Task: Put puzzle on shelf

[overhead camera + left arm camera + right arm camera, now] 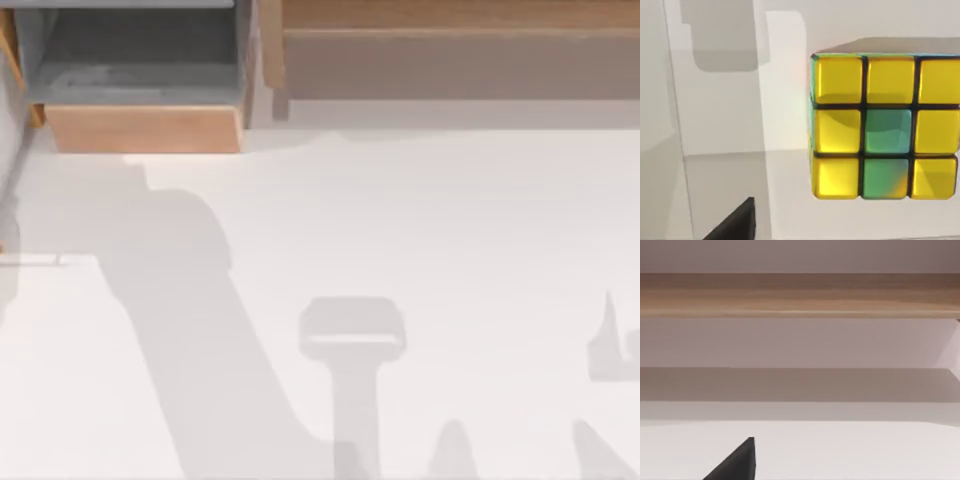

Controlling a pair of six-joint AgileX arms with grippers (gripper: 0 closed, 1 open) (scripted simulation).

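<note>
The puzzle (887,127) is close in the left wrist view. It is a cube with a face of yellow and green squares, and it rests on the white floor. A dark corner of my left gripper (735,222) shows beside it, apart from the cube. The shelf (460,65) is a grey unit with a wooden base at the far left of the floor in the top view. The right wrist view faces a bench's light-brown wooden edge (800,295), with a dark corner of my right gripper (737,462) low in front of it.
The grey-lined shelf with a wooden front (145,128) stands at the far left, next to the brown bench's left end. Shadows of the arms fall across the white floor (450,220) at the near side.
</note>
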